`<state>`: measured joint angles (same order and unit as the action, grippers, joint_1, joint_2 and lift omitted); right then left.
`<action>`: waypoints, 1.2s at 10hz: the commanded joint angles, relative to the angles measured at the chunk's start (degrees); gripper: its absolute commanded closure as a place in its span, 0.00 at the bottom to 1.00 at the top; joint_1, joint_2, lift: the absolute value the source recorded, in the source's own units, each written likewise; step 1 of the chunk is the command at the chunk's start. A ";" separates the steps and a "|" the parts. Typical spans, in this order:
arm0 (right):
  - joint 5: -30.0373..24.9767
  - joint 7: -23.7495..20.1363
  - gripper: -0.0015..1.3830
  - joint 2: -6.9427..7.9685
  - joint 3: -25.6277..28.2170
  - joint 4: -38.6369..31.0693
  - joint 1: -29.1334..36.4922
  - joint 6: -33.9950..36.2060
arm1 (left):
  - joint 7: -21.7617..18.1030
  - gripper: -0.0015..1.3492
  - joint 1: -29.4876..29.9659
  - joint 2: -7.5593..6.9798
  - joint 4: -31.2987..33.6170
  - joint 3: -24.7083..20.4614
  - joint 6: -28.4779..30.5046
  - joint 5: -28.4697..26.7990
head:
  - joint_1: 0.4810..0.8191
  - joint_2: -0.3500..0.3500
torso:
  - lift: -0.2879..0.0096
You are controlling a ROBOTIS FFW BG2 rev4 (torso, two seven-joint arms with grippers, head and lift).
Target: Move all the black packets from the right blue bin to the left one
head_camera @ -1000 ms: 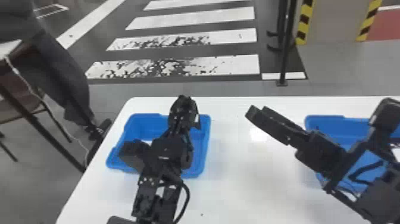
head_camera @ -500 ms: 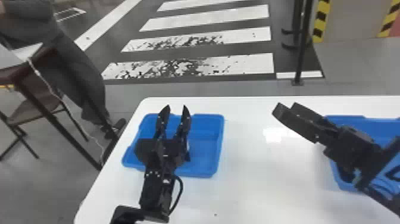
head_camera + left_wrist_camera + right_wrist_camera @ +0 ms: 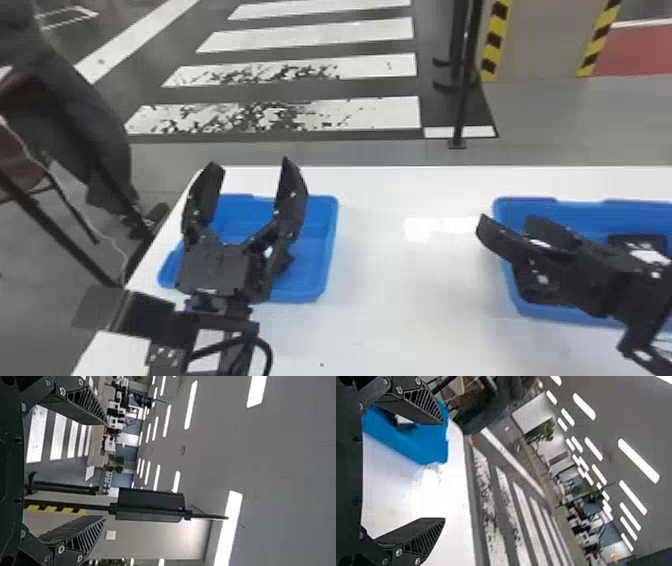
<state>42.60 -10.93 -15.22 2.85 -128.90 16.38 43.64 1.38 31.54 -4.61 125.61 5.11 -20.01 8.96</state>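
Head view: you have a black packet [image 3: 635,241] beyond your spread right gripper [image 3: 507,221] and another likely packet [image 3: 532,287] below its fingers, both in the right blue bin [image 3: 600,215], so work remains; the first seems to run sideways, its leading end unclear. Left wrist view: your left gripper [image 3: 106,470] is released and empty. Right wrist view: past your unclenched, empty fingers, the left blue bin [image 3: 421,445] holds something dark, perhaps a delivered packet.

Two blue bins [image 3: 328,250], two arms [image 3: 155,320], one table [image 3: 400,290], perhaps three packets [image 3: 621,242]
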 commanded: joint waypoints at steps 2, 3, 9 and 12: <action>-5.47 3.54 0.13 1.77 7.43 -1.10 1.76 13.88 | -0.24 0.14 3.05 -1.19 3.55 3.12 2.00 0.98 | 0.63 0.60 | 0.50; -6.27 5.74 0.13 1.77 7.77 -1.24 1.62 17.53 | -0.32 0.14 2.91 -1.10 3.55 3.12 1.72 0.98 | 0.63 0.51 | 0.50; -10.15 8.82 0.14 1.24 7.89 7.48 -8.36 23.58 | -0.32 0.14 2.34 -1.46 3.13 3.80 1.16 0.41 | 0.63 0.38 | 0.50; -11.75 8.29 0.15 1.07 7.32 12.26 -10.89 23.72 | -0.32 0.14 2.48 -1.37 2.84 3.80 0.88 0.53 | 0.63 0.35 | 0.50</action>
<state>31.20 -2.65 -14.14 10.45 -117.56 5.92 67.32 1.05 34.02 -6.06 128.55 8.92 -19.14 9.40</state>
